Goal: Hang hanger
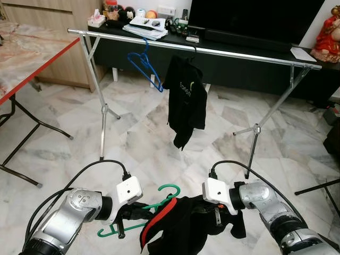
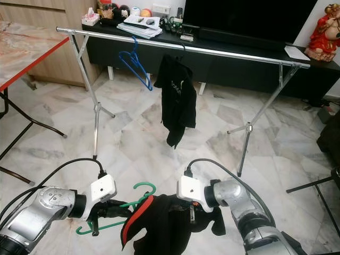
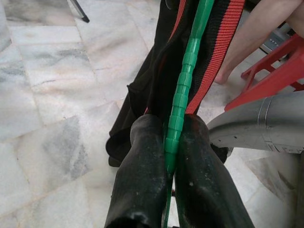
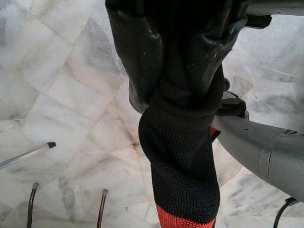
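Marble floor, rail (image 1: pixel 212 51) well ahead: left gripper (image 3: pixel 172 156) clenches the green hanger (image 1: pixel 139 210), right gripper (image 4: pixel 183 61) grips its garment (image 1: pixel 180 223), hanging not yet done.

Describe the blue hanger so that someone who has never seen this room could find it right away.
Find the long silver clothes rail standing on the marble floor in front of the dark TV cabinet. Towards its left end, the blue hanger hooks over the bar, tilted. It is bare, while the black garment beside it covers its own hanger, and the green hanger is down in the robot's grippers.
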Available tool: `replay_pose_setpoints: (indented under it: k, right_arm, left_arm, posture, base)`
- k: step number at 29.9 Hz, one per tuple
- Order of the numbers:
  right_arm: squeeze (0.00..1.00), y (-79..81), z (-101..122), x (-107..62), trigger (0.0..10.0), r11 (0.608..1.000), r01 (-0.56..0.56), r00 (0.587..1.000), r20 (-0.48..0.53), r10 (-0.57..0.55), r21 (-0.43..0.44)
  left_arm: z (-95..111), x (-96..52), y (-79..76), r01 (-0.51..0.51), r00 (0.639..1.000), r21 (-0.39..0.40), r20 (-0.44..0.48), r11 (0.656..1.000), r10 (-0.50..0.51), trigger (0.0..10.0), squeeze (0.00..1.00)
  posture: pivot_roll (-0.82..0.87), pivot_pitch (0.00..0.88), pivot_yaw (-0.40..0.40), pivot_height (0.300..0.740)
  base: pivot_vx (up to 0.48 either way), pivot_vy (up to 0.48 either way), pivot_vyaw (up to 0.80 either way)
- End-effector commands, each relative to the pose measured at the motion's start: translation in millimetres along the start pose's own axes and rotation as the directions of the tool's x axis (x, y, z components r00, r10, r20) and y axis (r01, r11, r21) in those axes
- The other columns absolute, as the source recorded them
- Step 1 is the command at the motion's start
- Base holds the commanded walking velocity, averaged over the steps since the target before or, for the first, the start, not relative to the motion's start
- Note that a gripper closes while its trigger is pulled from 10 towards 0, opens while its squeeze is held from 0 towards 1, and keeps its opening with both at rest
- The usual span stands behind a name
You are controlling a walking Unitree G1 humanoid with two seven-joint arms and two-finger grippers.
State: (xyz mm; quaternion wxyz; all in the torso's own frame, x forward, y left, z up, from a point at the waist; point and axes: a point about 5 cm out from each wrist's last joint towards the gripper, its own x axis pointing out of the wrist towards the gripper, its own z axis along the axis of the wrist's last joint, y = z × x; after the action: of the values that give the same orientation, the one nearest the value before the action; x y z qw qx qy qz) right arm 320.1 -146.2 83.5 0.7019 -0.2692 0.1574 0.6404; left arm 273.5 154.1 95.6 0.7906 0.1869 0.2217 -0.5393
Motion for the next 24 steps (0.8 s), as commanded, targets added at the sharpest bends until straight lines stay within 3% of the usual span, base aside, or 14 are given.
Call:
replay_pose_setpoints:
  k: [1,20,21,22,23,24]
  right_arm:
    - [0.00,-4.5,4,-3.4,10.0,1.000,0.006,1.000,0.001,-0.006,-0.024]
    - [0.00,-5.7,3,-13.8,10.0,0.999,-0.026,1.000,-0.012,0.025,-0.028]
    - [0.05,-5.6,3,-14.6,10.0,0.999,-0.029,1.000,-0.012,0.028,-0.027]
    - [0.37,-5.6,3,-15.2,10.0,0.999,-0.030,0.999,-0.012,0.030,-0.026]
    - [0.89,-5.8,3,-16.0,10.0,0.999,-0.032,0.999,-0.011,0.032,-0.025]
    - [1.00,-5.8,3,-16.9,10.0,0.999,-0.037,0.999,-0.011,0.037,-0.024]
  left_arm:
    - [3,3.2,-2.1,0.011,1.000,-0.005,0.022,1.000,-0.011,0.0,0.00]
    - [7,11.2,-3.0,0.011,0.999,0.012,0.052,1.000,-0.011,0.0,0.00]
    - [7,11.8,-3.5,0.011,0.998,0.012,0.055,1.000,-0.012,0.0,0.00]
    - [8,12.3,-3.7,0.011,0.998,0.012,0.059,1.000,-0.012,0.0,0.00]
    - [8,12.9,-4.1,0.011,0.998,0.013,0.062,1.000,-0.012,0.0,0.00]
    - [8,13.5,-4.4,0.011,0.998,0.013,0.065,1.000,-0.012,0.0,0.00]
  posture:
    - [0.04,0.108,-0.118,0.740]
    - [0.02,0.076,-0.125,0.740]
    - [0.01,0.075,-0.128,0.740]
    - [0.01,0.075,-0.128,0.740]
    - [0.01,0.076,-0.132,0.740]
    - [0.01,0.077,-0.134,0.740]
  base:
    - [0.000,0.000,0.00]
    - [0.000,0.000,0.00]
    - [0.000,0.000,0.00]
    - [0.000,0.000,0.00]
    - [0.000,0.000,0.00]
    - [0.000,0.000,0.00]
